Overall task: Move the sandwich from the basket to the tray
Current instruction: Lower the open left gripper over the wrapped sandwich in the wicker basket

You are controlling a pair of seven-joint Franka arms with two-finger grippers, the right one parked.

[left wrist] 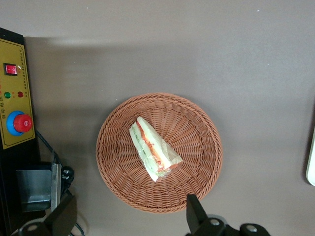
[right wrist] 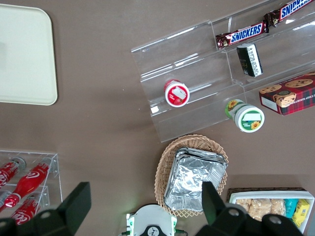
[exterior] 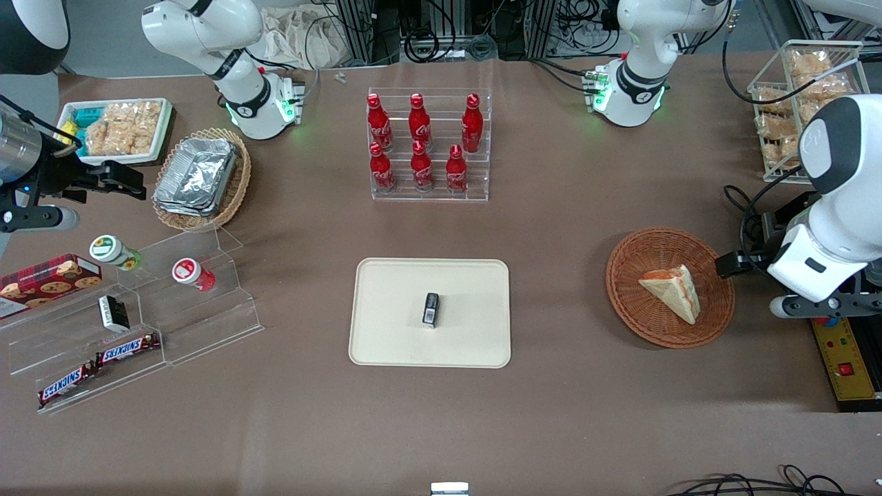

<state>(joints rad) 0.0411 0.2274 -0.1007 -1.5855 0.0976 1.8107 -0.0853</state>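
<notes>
The sandwich [exterior: 672,293] is a pale triangular wedge lying in the reddish-brown wicker basket [exterior: 623,275], toward the working arm's end of the table. In the left wrist view the sandwich [left wrist: 155,150] shows its red, orange and green layers near the middle of the basket [left wrist: 113,167]. My left gripper [exterior: 737,265] hovers above the basket's rim, open and empty; its fingers [left wrist: 197,214] stand wide apart over the rim, clear of the sandwich. The cream-beige tray [exterior: 386,331] lies at the table's middle with a small black object [exterior: 431,308] on it.
A yellow control box [left wrist: 15,108] with a red button lies on the table beside the basket. A rack of red bottles [exterior: 427,148] stands farther from the front camera than the tray. A tan basket with foil containers [exterior: 200,179] and an acrylic snack shelf [exterior: 138,310] lie toward the parked arm's end.
</notes>
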